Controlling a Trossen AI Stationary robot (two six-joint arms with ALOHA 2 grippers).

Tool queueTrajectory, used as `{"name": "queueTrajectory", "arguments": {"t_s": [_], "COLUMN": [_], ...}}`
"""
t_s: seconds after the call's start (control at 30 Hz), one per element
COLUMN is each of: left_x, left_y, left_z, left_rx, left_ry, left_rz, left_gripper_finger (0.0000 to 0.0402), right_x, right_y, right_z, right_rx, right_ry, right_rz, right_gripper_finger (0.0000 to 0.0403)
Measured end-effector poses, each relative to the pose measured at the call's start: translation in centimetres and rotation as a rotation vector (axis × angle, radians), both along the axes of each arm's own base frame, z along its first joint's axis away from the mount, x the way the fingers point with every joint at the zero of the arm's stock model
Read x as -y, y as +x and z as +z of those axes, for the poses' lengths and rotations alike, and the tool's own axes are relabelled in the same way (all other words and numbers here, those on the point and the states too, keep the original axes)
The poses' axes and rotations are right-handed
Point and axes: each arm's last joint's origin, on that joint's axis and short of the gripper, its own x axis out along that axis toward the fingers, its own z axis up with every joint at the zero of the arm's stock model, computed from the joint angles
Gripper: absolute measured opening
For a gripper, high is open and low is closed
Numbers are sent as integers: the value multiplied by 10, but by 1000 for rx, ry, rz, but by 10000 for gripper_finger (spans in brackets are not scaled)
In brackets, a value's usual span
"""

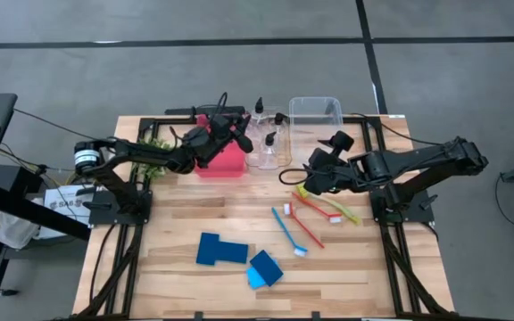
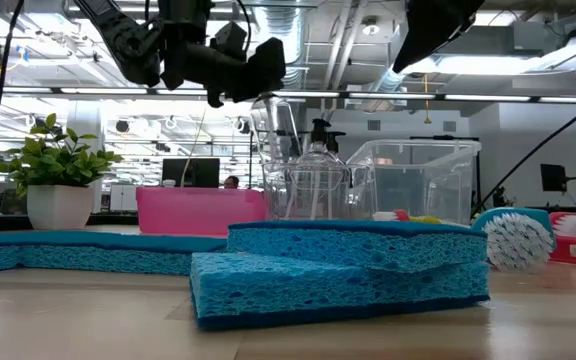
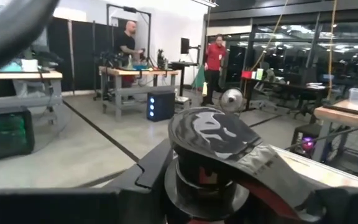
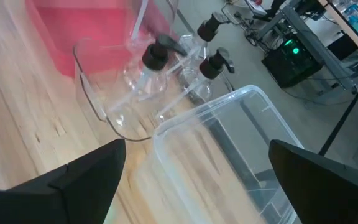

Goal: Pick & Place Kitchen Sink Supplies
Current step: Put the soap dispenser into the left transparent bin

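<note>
The left end effector (image 1: pixel 236 135) is hanging at the right edge of the red bin (image 1: pixel 224 162), by the clear tray of bottles at the back of the desk (image 1: pixel 177 223). Its fingers are standing partly closed, and they appear to be clamped on a bottle (image 3: pixel 213 134), whose black pump top is filling the left wrist view. The grip itself is mostly hidden there, so I am judging this rather than seeing it plainly.

Placing looks like the step in hand. To do it well, the arm should be lowering the bottle upright into the free space in the clear tray, beside the other bottles. It should be letting go only once the base is resting on the floor of the tray, then lifting straight up so the pump is not snagging a finger.

The right end effector (image 1: pixel 321 169) is hovering with fingers wide apart, holding nothing, just in front of the clear bin (image 1: pixel 316 107). The other bottles (image 1: pixel 269 143) are standing between the two bins. The brushes (image 1: pixel 315 207) and sponges (image 1: pixel 221 251) are lying nearer the front of the desk.
</note>
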Motion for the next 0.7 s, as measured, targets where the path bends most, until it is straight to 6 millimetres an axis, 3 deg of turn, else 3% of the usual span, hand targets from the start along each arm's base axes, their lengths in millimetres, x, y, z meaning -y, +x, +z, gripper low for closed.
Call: {"name": "queueTrajectory", "arguments": {"t_s": [0.4,0.6,0.7], "left_x": [9,10,10], "left_y": [4,4,5], "left_z": [-3,-3,-3], "left_rx": [-5,13,20], "left_ry": [-19,-34,-41], "left_rz": [-45,-75,-109], "left_gripper_finger": [123,144,128], "right_x": [0,0,0], "right_y": [1,1,1], "right_z": [1,1,1], "right_rx": [6,6,6], "right_ry": [-2,-2,-2], "right_rz": [8,8,8], "right_gripper_finger": [391,389,390]}}
